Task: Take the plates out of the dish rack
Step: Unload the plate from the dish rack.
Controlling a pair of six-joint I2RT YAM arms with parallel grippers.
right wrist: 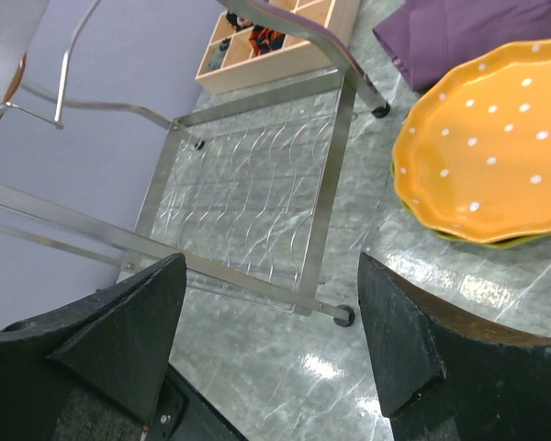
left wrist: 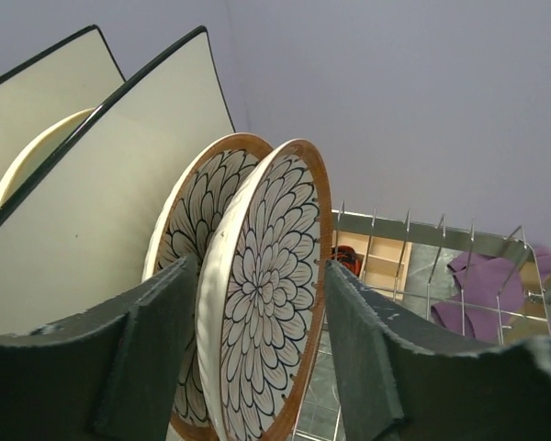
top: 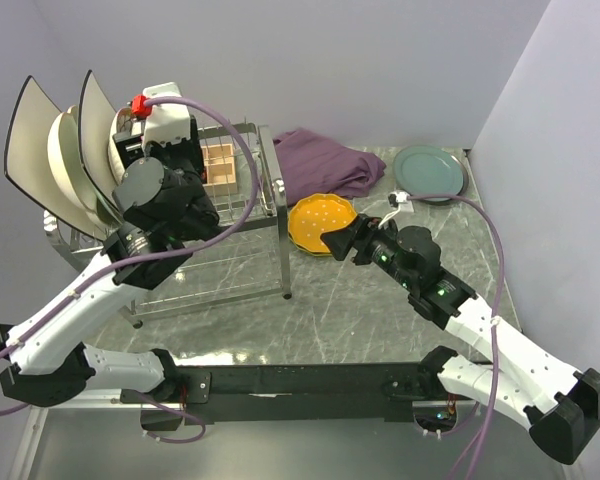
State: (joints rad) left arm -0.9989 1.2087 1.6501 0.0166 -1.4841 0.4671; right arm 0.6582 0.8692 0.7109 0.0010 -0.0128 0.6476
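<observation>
Two brown-patterned plates (left wrist: 266,276) stand on edge in the dish rack (top: 250,215), next to two white square plates (left wrist: 101,202) and a round cream plate (top: 65,150). My left gripper (left wrist: 262,266) straddles the front patterned plate. Its left finger is at the plate's back, and a thin gap shows at the right finger, so it is open. My right gripper (right wrist: 271,266) hangs open and empty over the table, beside the rack's front leg (right wrist: 344,315). An orange dotted plate (top: 320,222) lies on a lime plate (right wrist: 496,243) just right of it. A teal plate (top: 430,172) lies far right.
A purple cloth (top: 325,160) is bunched behind the orange plate. A small wooden compartment box (top: 220,165) sits behind the rack. Walls close in at the left, back and right.
</observation>
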